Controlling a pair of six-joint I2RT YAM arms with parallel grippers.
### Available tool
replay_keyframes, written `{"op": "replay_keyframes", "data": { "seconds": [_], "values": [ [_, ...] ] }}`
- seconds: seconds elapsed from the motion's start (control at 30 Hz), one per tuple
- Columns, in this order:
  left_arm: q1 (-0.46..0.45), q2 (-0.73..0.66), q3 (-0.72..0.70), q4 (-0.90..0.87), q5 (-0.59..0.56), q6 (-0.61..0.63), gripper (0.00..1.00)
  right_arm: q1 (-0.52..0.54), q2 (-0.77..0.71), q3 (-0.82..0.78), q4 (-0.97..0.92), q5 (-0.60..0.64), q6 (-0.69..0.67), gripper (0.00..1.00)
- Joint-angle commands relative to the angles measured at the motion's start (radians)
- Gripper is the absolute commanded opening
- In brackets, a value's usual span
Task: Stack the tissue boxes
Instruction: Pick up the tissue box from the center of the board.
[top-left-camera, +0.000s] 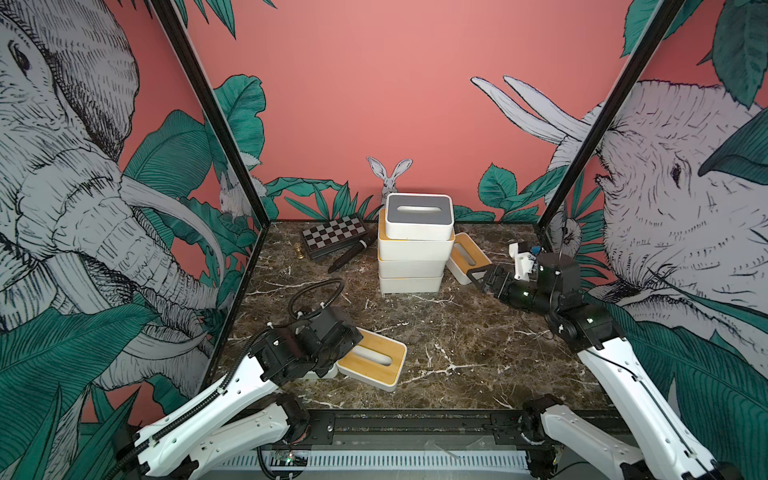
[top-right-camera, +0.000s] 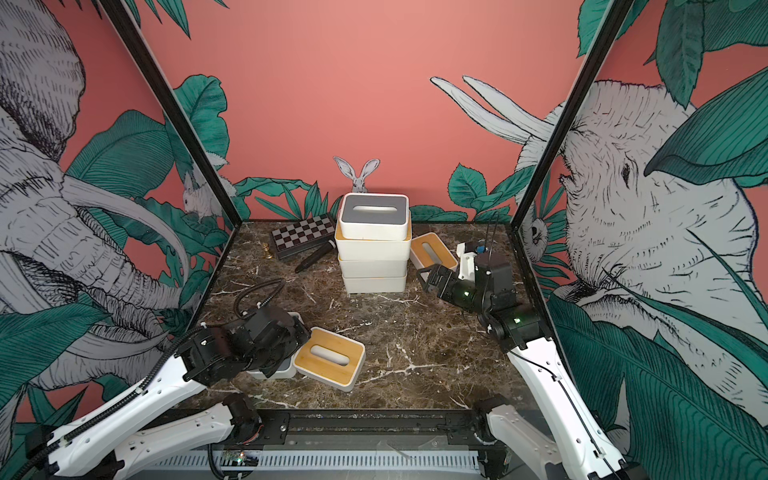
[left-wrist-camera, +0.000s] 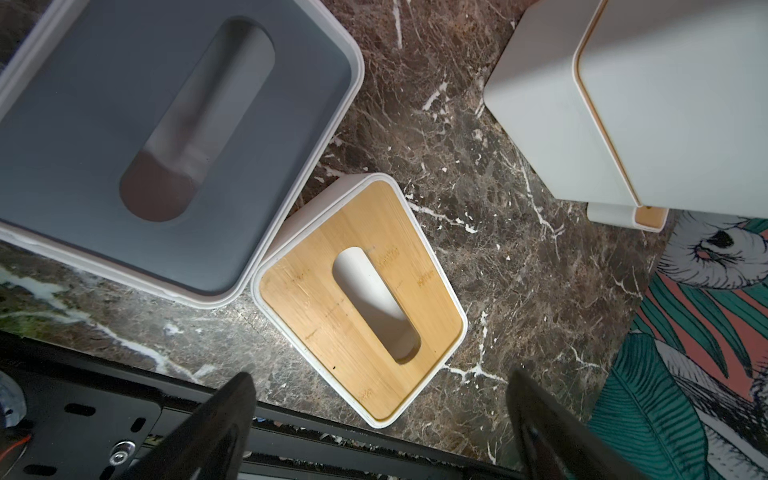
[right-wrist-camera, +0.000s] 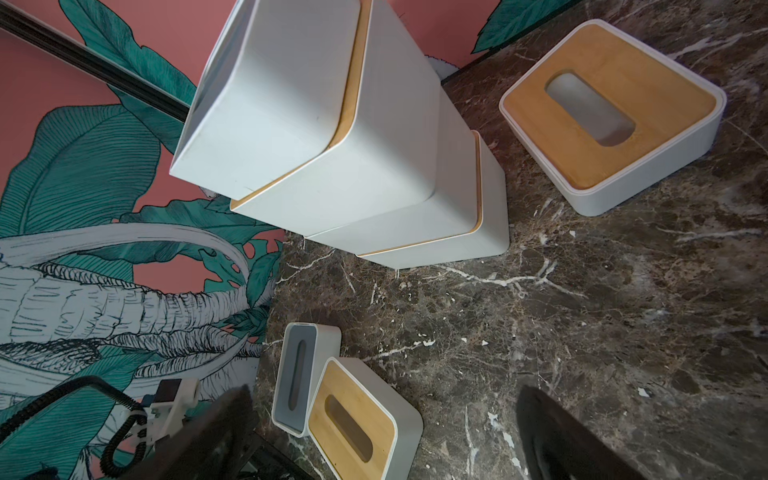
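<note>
Marble tabletop (top-left-camera: 457, 332): four-high stack (top-left-camera: 411, 253) centre-back in both top views, grey lid on top. Left wrist view gives me the grey-lidded box (left-wrist-camera: 166, 137) just beside the bamboo box (left-wrist-camera: 361, 303); top views bury it under the left arm (top-left-camera: 299, 349). Left gripper (left-wrist-camera: 380, 376) and right gripper (right-wrist-camera: 384, 390) both spread wide, empty, fingers (left-wrist-camera: 216, 424) cut off at frame bottom

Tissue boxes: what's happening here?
Two robot arms are stacking white tissue boxes. A stack of four stands at the back, a grey-lidded box on top. Three lie loose: a front bamboo-lidded box and a second grey-lidded box by the left gripper, a rear bamboo-lidded box beside the right gripper. Both grippers are open and empty.
</note>
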Motion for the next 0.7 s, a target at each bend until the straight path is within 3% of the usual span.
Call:
{"op": "replay_keyframes", "data": {
  "seconds": [0.0, 0.27, 0.4, 0.67],
  "values": [
    [-0.040, 0.001, -0.038, -0.009, -0.075, -0.120, 0.96, 0.005, -0.048, -0.033, 0.025, -0.032, -0.016, 0.99],
    [-0.138, 0.040, -0.127, 0.087, -0.127, -0.224, 0.95, 0.004, -0.147, -0.154, 0.088, -0.086, 0.017, 0.99],
    [-0.192, 0.059, -0.173, 0.128, -0.149, -0.303, 0.90, 0.004, -0.214, -0.209, 0.080, -0.077, 0.014, 0.99],
    [-0.227, 0.151, -0.177, 0.123, -0.161, -0.375, 0.89, 0.005, -0.308, -0.289, 0.062, -0.087, 0.017, 0.99]
  ]
}}
